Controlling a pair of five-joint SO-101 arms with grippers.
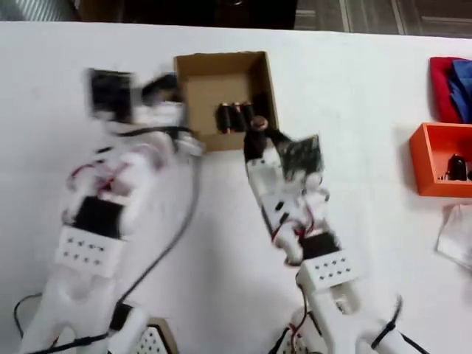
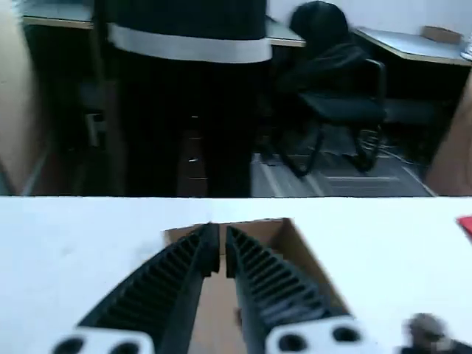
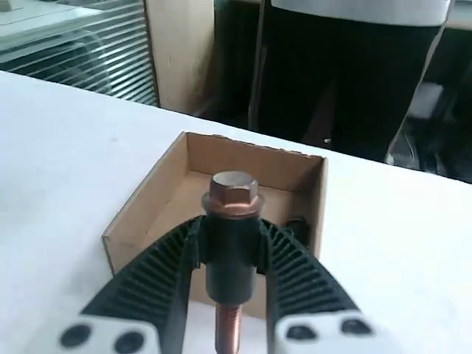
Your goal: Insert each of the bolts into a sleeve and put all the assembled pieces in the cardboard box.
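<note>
Bolt (image 3: 234, 190) in sleeve (image 3: 230, 258) | right pincer (image 3: 228, 225) clamps sleeve | at cardboard box (image 3: 147, 221)

The table (image 1: 369, 74) was plain white. The cardboard box (image 1: 214, 77) at the far centre was brown, and the assembled pieces (image 1: 234, 118) in it were black with copper ends.

The right gripper (image 3: 229, 228) was black and ribbed. It gripped a black sleeve (image 3: 230, 265) carrying a copper-coloured bolt (image 3: 233, 193). The left gripper (image 2: 221, 236) was likewise black and ribbed.

The left arm (image 1: 88, 251) and the right arm (image 1: 324, 273) were white, with black motors and red wires.

At the right was an orange bin (image 1: 424, 158). Farther off was a red and blue cloth (image 1: 450, 81).
</note>
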